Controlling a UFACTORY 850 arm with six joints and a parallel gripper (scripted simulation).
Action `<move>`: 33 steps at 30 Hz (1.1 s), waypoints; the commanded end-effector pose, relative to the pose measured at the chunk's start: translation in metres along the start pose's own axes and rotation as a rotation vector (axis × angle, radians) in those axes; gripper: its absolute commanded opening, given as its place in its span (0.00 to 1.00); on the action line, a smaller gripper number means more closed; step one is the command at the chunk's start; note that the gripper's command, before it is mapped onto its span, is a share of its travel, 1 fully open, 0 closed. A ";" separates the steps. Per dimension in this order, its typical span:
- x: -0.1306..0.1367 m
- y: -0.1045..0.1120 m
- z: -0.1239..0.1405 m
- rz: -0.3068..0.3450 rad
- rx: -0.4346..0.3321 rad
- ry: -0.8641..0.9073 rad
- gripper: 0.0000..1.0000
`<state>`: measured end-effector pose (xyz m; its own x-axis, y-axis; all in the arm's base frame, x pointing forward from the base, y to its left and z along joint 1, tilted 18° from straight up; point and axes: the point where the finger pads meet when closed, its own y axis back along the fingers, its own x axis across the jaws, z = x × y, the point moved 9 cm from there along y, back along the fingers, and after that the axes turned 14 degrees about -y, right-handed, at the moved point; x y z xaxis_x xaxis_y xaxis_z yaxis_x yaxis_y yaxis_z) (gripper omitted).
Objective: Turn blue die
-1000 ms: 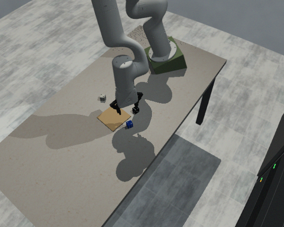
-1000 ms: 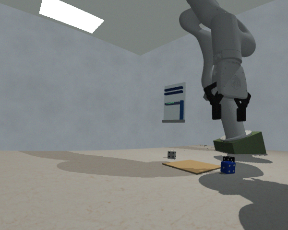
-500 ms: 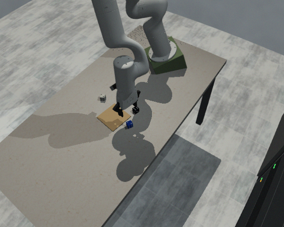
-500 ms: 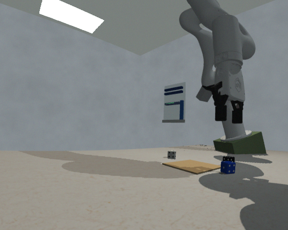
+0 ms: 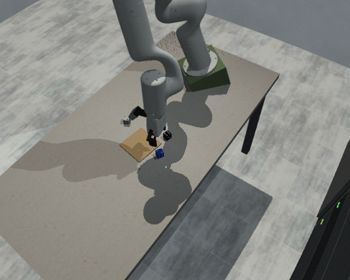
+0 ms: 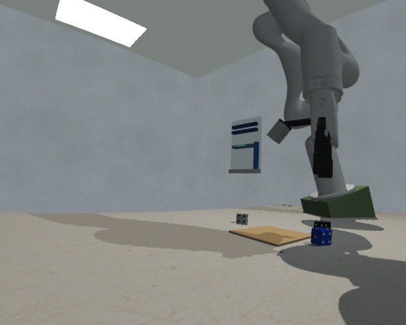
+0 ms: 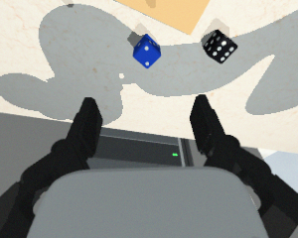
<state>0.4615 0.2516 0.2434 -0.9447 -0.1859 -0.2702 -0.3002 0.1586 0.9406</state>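
The blue die (image 5: pixel 160 153) lies on the table just off the tan mat's (image 5: pixel 139 144) near right edge, not on the mat. It also shows in the exterior view (image 6: pixel 321 236) and in the wrist view (image 7: pixel 147 51). In the wrist view its top seems to show two pips. My gripper (image 5: pixel 151 139) is open and empty, high above the mat's right side; it also shows in the exterior view (image 6: pixel 323 164) and in the wrist view (image 7: pixel 146 121). The mat also shows in the exterior view (image 6: pixel 270 235) and in the wrist view (image 7: pixel 169 12).
A black die (image 5: pixel 167 135) lies on the table just behind the blue die, apart from it; it also shows in the wrist view (image 7: pixel 220 47). A white die (image 5: pixel 125 121) lies behind the mat's left part. The arm's green base (image 5: pixel 206 73) stands at the back. The table's right edge is close.
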 end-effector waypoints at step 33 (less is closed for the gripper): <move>-0.002 -0.017 0.000 0.013 -0.018 1.135 1.00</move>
<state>0.4649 0.2496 0.2281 -0.4012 -0.9157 0.0225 -0.3052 0.1568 0.9393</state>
